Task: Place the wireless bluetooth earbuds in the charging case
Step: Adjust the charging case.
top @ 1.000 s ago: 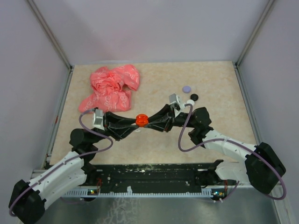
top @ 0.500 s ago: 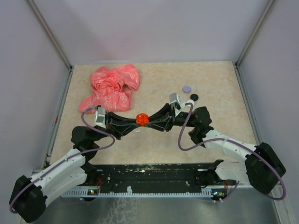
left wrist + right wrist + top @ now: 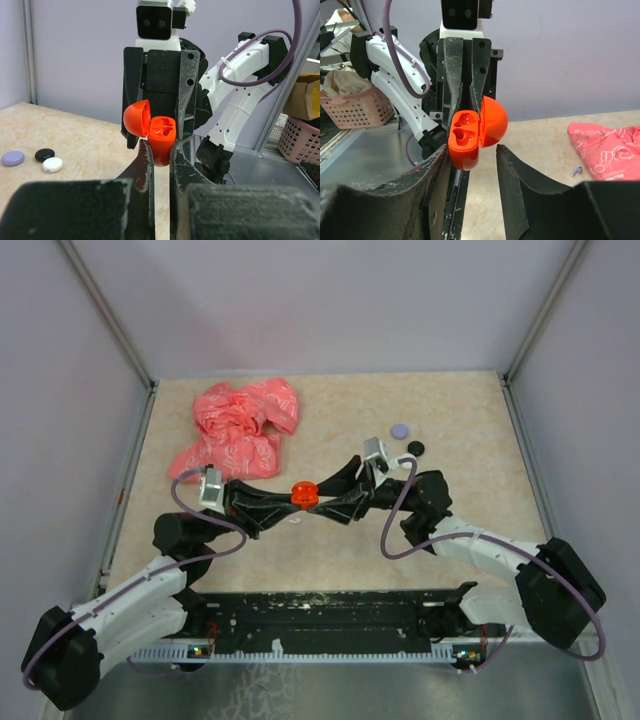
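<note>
One orange charging case (image 3: 161,139), lid open, sits clenched in my left pincer (image 3: 160,152). My right pincer (image 3: 472,152) stands released around it. One pale purple earbud (image 3: 576,171) lies on the desk (image 3: 450,410).

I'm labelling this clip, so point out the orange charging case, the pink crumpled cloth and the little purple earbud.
orange charging case (image 3: 162,142): left wrist view, front of lower half.
pink crumpled cloth (image 3: 235,430): top external view, its middle.
purple earbud (image 3: 576,171): right wrist view, its tiny body.
</note>
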`<state>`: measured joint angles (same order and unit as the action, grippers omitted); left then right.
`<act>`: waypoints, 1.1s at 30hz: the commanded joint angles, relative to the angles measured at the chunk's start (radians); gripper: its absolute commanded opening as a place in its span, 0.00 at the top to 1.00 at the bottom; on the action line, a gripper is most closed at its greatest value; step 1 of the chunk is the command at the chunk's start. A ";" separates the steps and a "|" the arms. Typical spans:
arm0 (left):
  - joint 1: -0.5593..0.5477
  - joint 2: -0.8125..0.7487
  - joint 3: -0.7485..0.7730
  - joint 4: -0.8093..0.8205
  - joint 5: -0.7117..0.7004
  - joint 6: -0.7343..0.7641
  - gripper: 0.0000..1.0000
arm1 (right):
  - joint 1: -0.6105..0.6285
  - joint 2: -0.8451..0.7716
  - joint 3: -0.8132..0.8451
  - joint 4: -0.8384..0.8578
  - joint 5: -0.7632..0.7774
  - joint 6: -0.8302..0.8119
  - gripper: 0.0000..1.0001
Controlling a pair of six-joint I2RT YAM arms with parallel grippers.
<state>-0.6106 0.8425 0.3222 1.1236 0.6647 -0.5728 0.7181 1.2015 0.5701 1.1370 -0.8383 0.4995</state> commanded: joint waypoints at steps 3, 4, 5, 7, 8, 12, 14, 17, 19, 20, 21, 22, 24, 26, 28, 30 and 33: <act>0.001 0.005 -0.014 0.096 0.007 -0.029 1.00 | 0.012 0.017 0.010 0.096 0.015 0.031 0.58; 0.001 0.004 -0.015 0.097 0.004 -0.029 1.00 | 0.013 0.020 0.010 0.100 0.015 0.034 0.58; 0.002 0.004 -0.017 0.097 0.002 -0.027 1.00 | 0.015 0.022 0.011 0.102 0.014 0.037 0.58; 0.002 0.001 -0.018 0.097 0.001 -0.025 1.00 | 0.017 0.026 0.011 0.111 0.012 0.043 0.59; 0.002 0.002 -0.017 0.097 0.001 -0.023 1.00 | 0.018 0.027 0.012 0.117 0.010 0.047 0.60; 0.002 0.008 -0.019 0.102 0.003 -0.018 1.00 | 0.028 0.035 0.020 0.129 0.004 0.060 0.64; 0.002 0.009 -0.018 0.105 0.003 -0.014 1.00 | 0.029 0.043 0.022 0.152 0.000 0.078 0.65; 0.002 0.017 -0.018 0.114 0.005 -0.009 1.00 | 0.029 0.052 0.025 0.172 -0.007 0.103 0.66; 0.002 0.024 -0.018 0.117 0.008 -0.009 1.00 | 0.029 0.054 0.024 0.186 -0.011 0.113 0.68; 0.002 0.025 -0.018 0.117 0.011 -0.008 1.00 | 0.029 0.052 0.024 0.198 -0.011 0.113 0.70; 0.002 0.026 -0.019 0.115 0.013 -0.005 1.00 | 0.029 0.049 0.023 0.197 -0.009 0.111 0.73; 0.002 0.026 -0.020 0.110 0.015 0.000 0.99 | 0.029 0.046 0.022 0.195 -0.009 0.108 0.76; 0.002 0.022 -0.021 0.088 0.012 0.013 0.94 | 0.028 0.039 0.023 0.188 -0.008 0.097 0.83; 0.002 0.011 -0.025 0.062 0.002 0.034 0.86 | 0.023 0.030 0.023 0.184 -0.008 0.087 0.92; 0.002 -0.012 -0.029 0.017 -0.018 0.064 0.76 | 0.008 0.020 0.014 0.184 -0.008 0.080 0.98; 0.001 -0.046 -0.028 -0.086 -0.040 0.109 0.70 | -0.016 0.002 -0.003 0.184 0.004 0.079 1.00; 0.002 -0.101 -0.014 -0.284 -0.103 0.194 0.66 | -0.050 -0.040 -0.033 0.123 0.008 0.055 1.00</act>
<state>-0.6128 0.8036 0.3099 1.0760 0.6384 -0.4980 0.7162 1.2438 0.5549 1.2316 -0.8394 0.5770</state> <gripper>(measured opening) 0.323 0.235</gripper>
